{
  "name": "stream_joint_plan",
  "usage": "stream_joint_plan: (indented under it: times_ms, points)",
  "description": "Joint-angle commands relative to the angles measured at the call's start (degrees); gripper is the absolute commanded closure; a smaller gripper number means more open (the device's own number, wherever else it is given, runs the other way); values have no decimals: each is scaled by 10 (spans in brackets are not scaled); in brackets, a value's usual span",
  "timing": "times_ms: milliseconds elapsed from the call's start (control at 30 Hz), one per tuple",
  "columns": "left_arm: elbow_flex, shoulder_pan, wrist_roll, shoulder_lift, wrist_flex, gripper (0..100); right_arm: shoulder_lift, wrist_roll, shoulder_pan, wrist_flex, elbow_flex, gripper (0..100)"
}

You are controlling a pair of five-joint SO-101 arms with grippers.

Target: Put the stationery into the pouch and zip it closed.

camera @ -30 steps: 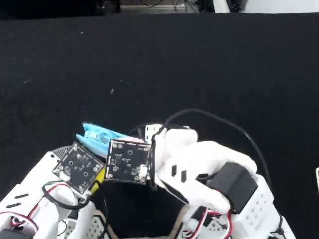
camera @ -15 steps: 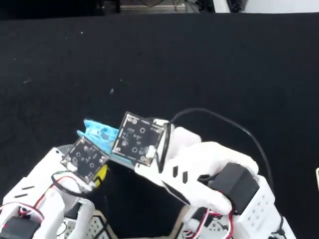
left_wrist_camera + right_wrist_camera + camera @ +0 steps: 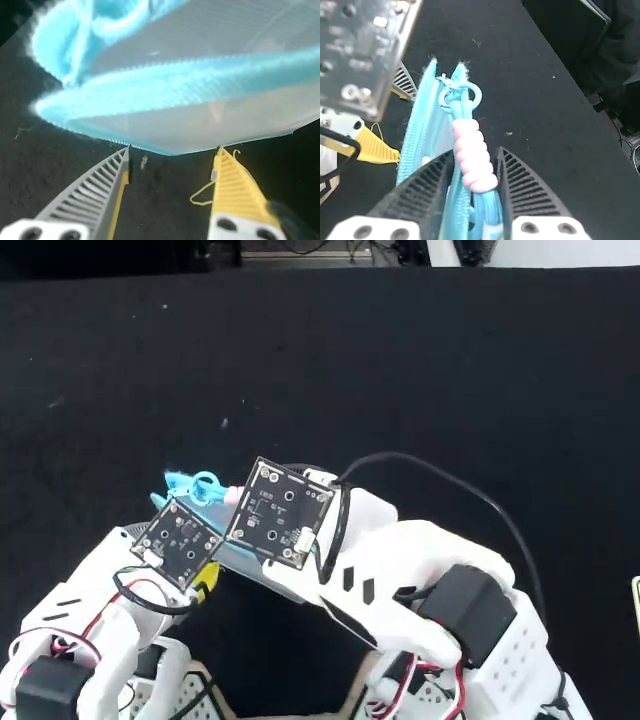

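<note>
Zipping seems in hand — right tool (image 3: 475, 152) opens around the pink pull (image 3: 470, 162), left tool (image 3: 172, 150) gapes empty by the pouch (image 3: 200, 115) at the table's (image 3: 450, 390) 9 o'clock; next, brace it.

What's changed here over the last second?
The right gripper, now opening around the pouch's pink pull, rolled and pushed forward, away from its base. The open left gripper barely moved, and the pouch stayed about where it was. Unchanged: the pull is still between the right gripper's fingers.
</note>
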Motion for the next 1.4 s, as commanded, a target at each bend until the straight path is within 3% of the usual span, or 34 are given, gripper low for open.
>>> stream_joint_plan:
  times_ms: [0, 200, 800, 1167, 1367]
  points:
    - [-5, 7, 5, -1, -11, 734, -3, -6, -5, -15, -35, 872]
    - [-5, 7, 6, -1, -11, 734, -2, -7, -33, 8, -36, 807]
    - [-5, 7, 6, -1, -10, 734, 48, -6, -81, 53, -88, 851]
    - [-5, 5, 6, -1, -7, 734, 73, -7, -81, 10, -87, 854]
    - [-5, 7, 6, -1, -7, 734, 71, -2, -80, 12, -103, 987]
